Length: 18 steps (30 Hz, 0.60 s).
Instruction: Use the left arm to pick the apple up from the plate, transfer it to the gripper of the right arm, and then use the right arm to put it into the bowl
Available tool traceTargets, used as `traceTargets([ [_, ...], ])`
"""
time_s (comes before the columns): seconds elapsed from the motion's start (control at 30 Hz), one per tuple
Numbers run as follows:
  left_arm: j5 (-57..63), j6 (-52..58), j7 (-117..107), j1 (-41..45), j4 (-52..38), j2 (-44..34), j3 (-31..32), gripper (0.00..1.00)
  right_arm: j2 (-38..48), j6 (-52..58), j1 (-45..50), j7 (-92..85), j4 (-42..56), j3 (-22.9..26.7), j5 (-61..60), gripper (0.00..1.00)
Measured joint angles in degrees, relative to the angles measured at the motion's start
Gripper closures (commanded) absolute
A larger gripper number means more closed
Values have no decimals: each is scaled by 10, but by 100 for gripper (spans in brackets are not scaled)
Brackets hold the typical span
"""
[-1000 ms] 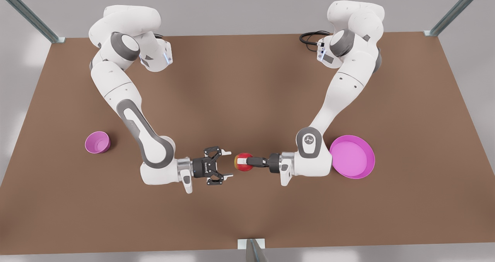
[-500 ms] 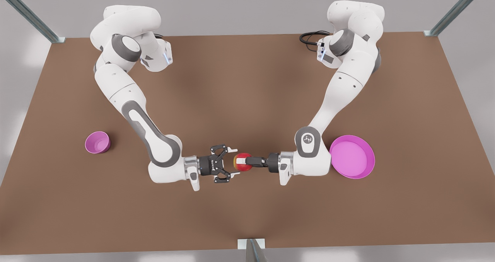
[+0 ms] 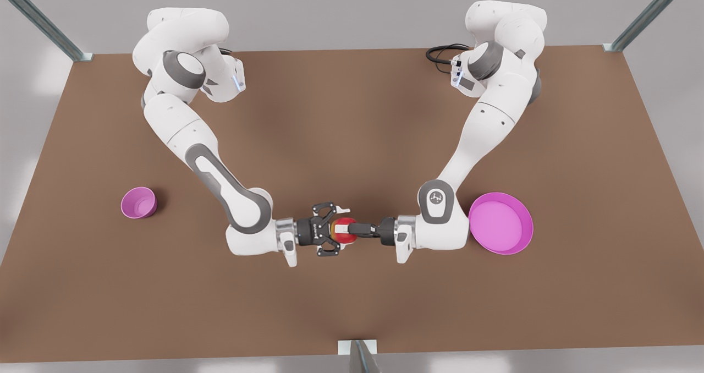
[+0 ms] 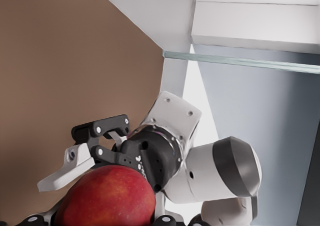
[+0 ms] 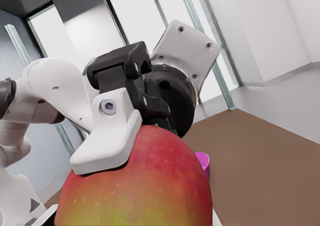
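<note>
With the left end effector (image 3: 345, 229) clamping the apple (image 3: 346, 231), we should centre the right end effector (image 3: 332, 231), its claw spread around the fruit, then close firmly before the left lets go.

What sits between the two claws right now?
The apple, seen in the front view: the left claw grips it, and the right claw is open around it.

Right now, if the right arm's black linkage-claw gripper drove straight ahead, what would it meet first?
The small round red apple, clamped in the left gripper; the right gripper's open fingers seem to flank it.
</note>
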<state>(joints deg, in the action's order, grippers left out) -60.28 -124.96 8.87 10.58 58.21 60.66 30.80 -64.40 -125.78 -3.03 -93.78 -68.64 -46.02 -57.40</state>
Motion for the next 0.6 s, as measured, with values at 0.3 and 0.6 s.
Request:
traceTargets([
  [0.3, -4, -5, 3, 0, 1, -1, 0, 0, 0, -8, 0, -5, 0, 0, 0, 39],
  [0.6, -2, -6, 7, 0, 1, -1, 0, 0, 1, -7, -4, -6, -1, 0, 0, 37],
])
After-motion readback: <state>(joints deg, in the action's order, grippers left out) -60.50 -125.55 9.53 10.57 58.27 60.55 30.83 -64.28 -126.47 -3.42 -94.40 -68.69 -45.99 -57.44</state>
